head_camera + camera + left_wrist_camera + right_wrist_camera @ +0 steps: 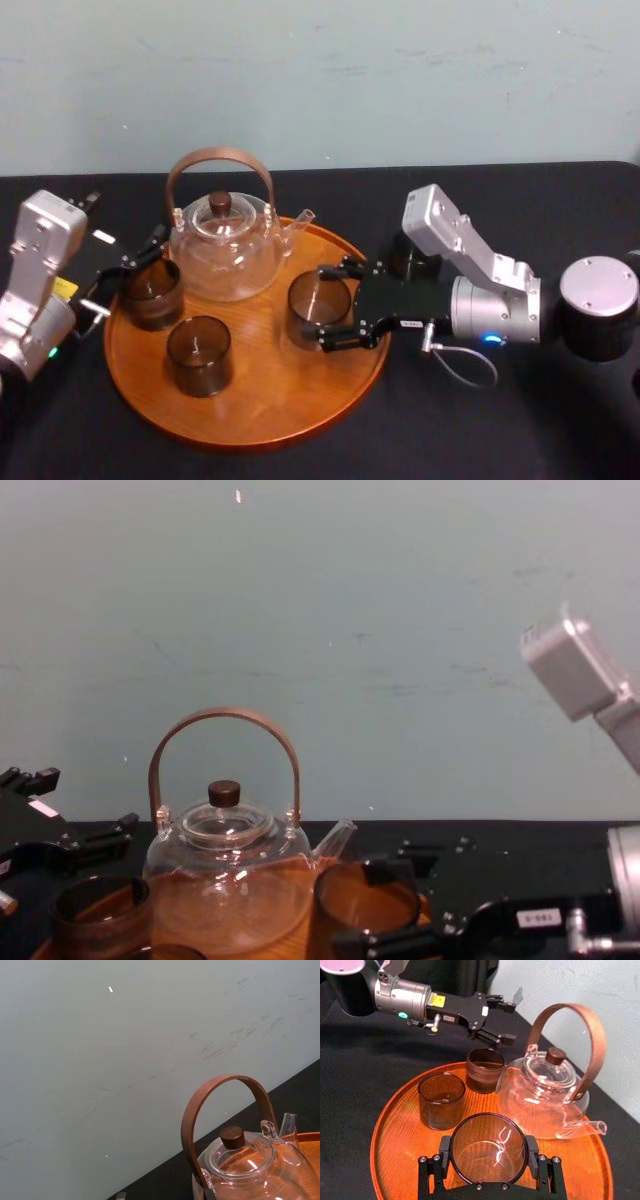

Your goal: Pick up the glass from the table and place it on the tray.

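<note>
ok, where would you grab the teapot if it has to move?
The top of the handle on the teapot, from straight above, pinching across the strap. The arch stands upright, clear of the lid; the round body looks too wide. Right gripper, holding a glass, crowds the spout side; left gripper sits at the other.

The tray (pixel 262 405) lay on the table (pixel 480 420), left of centre, with the teapot (pixel 225 250) on its far part. Two glasses stood on the tray nearer than the teapot. The glass (pixel 319 308) was held above the tray at the right, between the fingers of the right gripper (pixel 333 306). A second glass (pixel 152 293) stood at the left rim — the left gripper (pixel 125 282) just beside it — and a third glass (pixel 199 355) nearest.
</note>
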`<state>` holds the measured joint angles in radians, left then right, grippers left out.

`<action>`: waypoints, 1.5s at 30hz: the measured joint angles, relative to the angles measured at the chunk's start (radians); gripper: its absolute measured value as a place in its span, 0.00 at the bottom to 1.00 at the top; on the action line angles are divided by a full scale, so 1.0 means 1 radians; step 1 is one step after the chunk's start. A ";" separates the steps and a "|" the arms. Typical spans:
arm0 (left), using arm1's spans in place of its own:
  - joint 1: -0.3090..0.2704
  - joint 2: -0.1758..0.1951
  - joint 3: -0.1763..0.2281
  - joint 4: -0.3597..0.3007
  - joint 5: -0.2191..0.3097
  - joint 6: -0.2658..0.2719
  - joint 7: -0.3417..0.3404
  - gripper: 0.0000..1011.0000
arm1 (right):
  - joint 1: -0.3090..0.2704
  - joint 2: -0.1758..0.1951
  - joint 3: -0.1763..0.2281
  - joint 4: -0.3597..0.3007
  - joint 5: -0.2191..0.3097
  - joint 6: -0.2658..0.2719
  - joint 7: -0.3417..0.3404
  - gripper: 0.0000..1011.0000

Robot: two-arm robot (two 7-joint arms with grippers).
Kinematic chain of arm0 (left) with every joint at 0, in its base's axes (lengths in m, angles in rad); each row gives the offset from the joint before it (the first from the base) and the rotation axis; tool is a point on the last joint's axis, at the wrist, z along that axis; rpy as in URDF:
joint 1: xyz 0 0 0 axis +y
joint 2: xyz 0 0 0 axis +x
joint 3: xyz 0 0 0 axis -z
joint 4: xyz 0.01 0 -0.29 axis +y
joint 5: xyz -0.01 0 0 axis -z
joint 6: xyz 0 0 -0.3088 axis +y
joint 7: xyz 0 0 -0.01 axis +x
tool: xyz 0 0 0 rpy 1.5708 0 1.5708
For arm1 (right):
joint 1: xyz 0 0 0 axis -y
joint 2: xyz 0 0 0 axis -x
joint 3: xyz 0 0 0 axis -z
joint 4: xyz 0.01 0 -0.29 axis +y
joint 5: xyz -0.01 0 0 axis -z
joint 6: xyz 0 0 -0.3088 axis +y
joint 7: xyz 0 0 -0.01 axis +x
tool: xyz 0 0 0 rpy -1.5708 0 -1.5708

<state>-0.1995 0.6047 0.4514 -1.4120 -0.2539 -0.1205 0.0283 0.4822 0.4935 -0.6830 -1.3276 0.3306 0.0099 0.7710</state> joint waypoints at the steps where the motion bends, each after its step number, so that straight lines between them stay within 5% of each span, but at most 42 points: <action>1: 0.000 0.000 0.000 0.000 0.000 0.000 0.000 0.99 | 0.001 -0.002 -0.002 0.004 0.000 -0.001 0.002 0.90; 45: 0.000 0.000 0.000 0.000 0.000 0.000 0.000 0.99 | -0.006 -0.015 -0.049 0.064 -0.008 0.005 0.021 0.90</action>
<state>-0.1996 0.6047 0.4514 -1.4120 -0.2539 -0.1205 0.0282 0.4763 0.4785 -0.7322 -1.2636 0.3222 0.0150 0.7919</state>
